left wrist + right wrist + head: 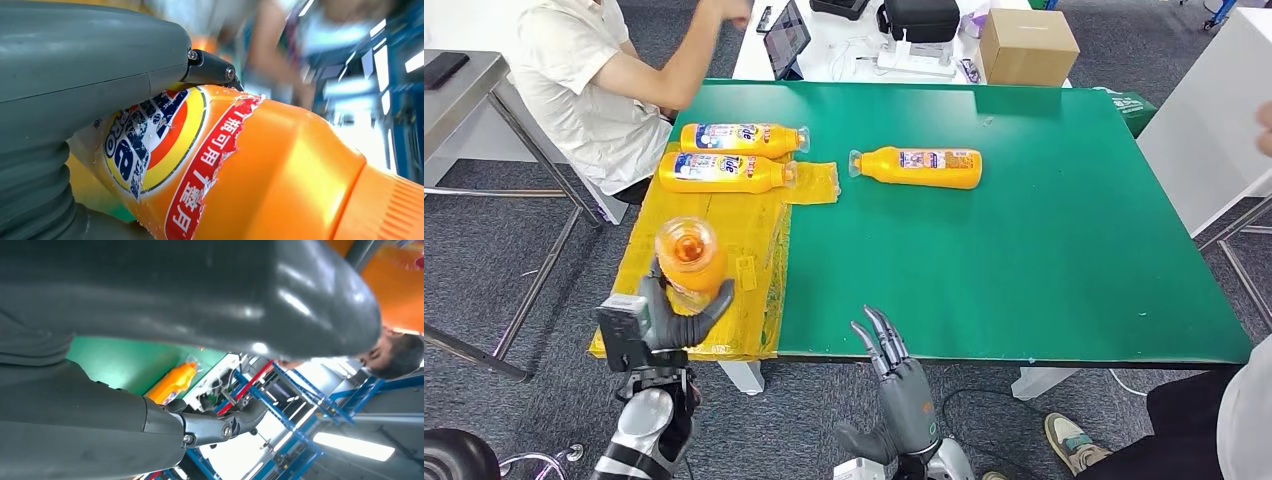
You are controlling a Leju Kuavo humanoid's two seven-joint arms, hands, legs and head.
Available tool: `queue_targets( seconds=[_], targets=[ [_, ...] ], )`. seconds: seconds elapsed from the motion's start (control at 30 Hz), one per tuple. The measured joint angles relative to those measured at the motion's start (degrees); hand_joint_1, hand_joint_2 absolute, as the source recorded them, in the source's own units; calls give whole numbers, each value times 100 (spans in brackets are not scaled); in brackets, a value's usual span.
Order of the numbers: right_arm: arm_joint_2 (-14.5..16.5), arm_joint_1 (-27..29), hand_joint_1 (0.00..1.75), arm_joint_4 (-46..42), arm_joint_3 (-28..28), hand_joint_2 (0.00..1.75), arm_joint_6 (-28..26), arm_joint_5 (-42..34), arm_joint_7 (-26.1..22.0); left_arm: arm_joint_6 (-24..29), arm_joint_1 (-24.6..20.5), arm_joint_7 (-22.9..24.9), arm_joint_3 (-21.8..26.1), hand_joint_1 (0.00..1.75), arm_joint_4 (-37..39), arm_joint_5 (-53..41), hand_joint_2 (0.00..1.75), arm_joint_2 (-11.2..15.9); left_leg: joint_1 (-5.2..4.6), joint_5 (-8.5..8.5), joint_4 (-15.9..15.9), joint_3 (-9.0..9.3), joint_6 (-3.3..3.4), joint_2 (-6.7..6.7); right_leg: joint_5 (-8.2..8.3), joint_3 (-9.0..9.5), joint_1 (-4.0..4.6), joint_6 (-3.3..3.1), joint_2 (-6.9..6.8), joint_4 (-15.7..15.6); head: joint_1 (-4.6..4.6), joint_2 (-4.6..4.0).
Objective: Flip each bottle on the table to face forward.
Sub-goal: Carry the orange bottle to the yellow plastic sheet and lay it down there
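The left robot hand (669,318) is clamped around an orange bottle (690,258), lifted above the yellow sheet (759,262) at the tabletop's (1044,260) near-left corner — cap toward the camera. Best to rotate it slowly, label up, and lower it flat before releasing. The right robot hand (894,370) hangs empty, fingers apart.

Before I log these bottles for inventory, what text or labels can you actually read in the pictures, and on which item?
"可用" and "月", white on the red strip of the held bottle, gripped by the left hand.
"RO", part of that bottle's blue logo; the rest is covered.
Labels on the three lying bottles: too small to read.
Cardboard box: no readable print.
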Motion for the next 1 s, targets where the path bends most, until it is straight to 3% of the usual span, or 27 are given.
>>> queue_targets(
  seconds=[0.1,0.3,0.47,0.6,0.67,0.73,0.8,1.0],
  targets=[
    [2,-53,0,0,-22,0,-9,-146,15,541,-415,414,23,175,675,-1426,175,47,0,6,0,2,1,-2,2,3,0,0,-2,0,0,0],
    [66,-179,0,56,-22,0,184,-544,-60,788,-1362,875,-92,175,2577,-2982,175,61,0,12,0,3,-4,1,14,1,0,-9,0,1,-1,0],
    [144,-298,0,205,-22,0,371,-772,-140,478,-2138,1366,-326,175,4049,-3816,175,61,0,13,0,2,-5,1,14,3,0,-11,0,3,0,0],
    [200,-385,0,349,-22,0,441,-852,-173,110,-2615,1764,-491,167,4764,-4103,175,56,0,12,0,11,-5,2,14,10,1,-11,1,3,-1,0],
    [228,-422,0,431,-33,0,477,-868,-177,-70,-2805,2015,-575,131,5025,-4249,175,51,0,11,-1,20,-6,4,14,18,1,-11,1,3,1,0],
    [261,-445,0,509,-54,0,492,-885,-179,-204,-2945,2259,-649,50,5210,-4369,175,45,0,11,-2,29,-6,12,14,26,1,-12,2,3,1,0],
    [286,-459,0,577,-78,0,487,-897,-187,-249,-3031,2429,-691,0,5335,-4443,175,43,0,10,-2,38,-6,26,15,30,2,-14,10,3,0,0],
    [310,-468,0,687,-149,0,440,-925,-202,-460,-3089,2422,-701,0,5477,-4444,175,38,1,11,-2,42,-7,31,16,32,2,-14,17,3,2,0]
  ],
)
